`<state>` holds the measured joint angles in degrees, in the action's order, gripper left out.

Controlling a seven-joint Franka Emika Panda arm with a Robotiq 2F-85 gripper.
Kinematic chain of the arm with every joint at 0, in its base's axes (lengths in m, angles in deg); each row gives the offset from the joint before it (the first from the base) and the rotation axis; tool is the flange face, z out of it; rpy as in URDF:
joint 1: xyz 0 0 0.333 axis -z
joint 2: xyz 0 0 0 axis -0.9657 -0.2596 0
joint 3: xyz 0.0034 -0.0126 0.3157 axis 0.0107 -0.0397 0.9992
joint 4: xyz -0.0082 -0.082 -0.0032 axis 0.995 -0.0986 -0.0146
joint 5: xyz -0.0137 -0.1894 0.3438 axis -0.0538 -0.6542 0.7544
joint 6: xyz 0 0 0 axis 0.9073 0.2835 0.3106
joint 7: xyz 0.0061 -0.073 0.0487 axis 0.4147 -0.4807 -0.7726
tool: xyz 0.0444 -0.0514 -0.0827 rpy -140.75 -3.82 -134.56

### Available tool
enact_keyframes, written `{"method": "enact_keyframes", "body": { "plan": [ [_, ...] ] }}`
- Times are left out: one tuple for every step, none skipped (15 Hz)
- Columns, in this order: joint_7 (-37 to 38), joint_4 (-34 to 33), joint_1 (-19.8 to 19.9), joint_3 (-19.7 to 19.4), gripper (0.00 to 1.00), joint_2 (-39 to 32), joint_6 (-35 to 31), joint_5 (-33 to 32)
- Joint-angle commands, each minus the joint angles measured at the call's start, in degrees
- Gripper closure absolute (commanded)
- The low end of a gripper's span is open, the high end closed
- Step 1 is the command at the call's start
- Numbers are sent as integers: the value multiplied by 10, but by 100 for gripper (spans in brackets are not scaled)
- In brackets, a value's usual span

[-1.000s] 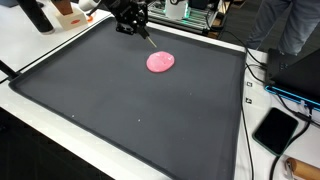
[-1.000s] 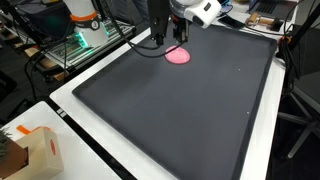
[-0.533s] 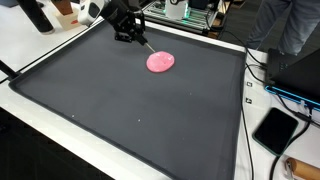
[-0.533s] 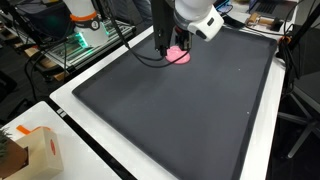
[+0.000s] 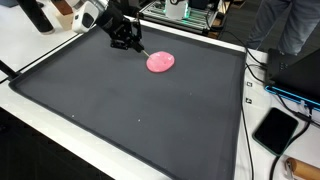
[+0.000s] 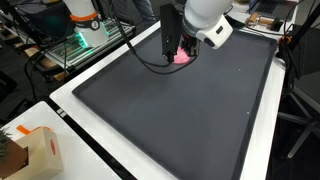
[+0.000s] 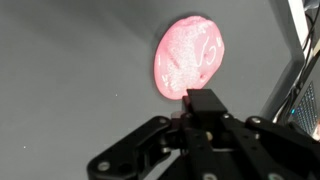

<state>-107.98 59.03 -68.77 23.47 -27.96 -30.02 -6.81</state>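
hovering just beside pink disc (image 5: pixel 160 62), end effector (image 5: pixel 132 43) fingers closed on a thin stick

You are facing a large dark mat (image 5: pixel 130 110) with a raised black rim, which covers most of a white worktop (image 5: pixel 35 50). In an exterior view, a black smartphone (image 5: pixel 275 130) lies flat on the worktop just beside the mat's edge, and black cables (image 5: pixel 256 62) trail near it. In an exterior view, a pale beige box (image 6: pixel 38 150) sits beside the worktop. It is well apart from a rack of equipment lit green (image 6: pixel 85 40), which stands beyond the mat.
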Motion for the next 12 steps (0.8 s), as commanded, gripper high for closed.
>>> {"method": "enact_keyframes", "body": {
  "plan": [
    [40, -36, 0, 7, 97, -24, 11, -16],
    [49, -43, -2, 8, 97, -27, 10, -19],
    [58, -47, -5, 9, 97, -29, 8, -23],
    [65, -52, -8, 11, 97, -31, 8, -28],
    [77, -55, -13, 11, 97, -31, 6, -36],
    [84, -60, -16, 13, 97, -33, 7, -43],
    [93, -63, -21, 15, 97, -34, 6, -52],
    [99, -67, -25, 18, 97, -35, 7, -60],
    [107, -70, -31, 21, 97, -36, 7, -70],
    [116, -72, -37, 23, 97, -37, 5, -82],
    [125, -76, -43, 25, 97, -39, 8, -94],
    [133, -79, -49, 27, 97, -41, 8, -105]
  ]
}}
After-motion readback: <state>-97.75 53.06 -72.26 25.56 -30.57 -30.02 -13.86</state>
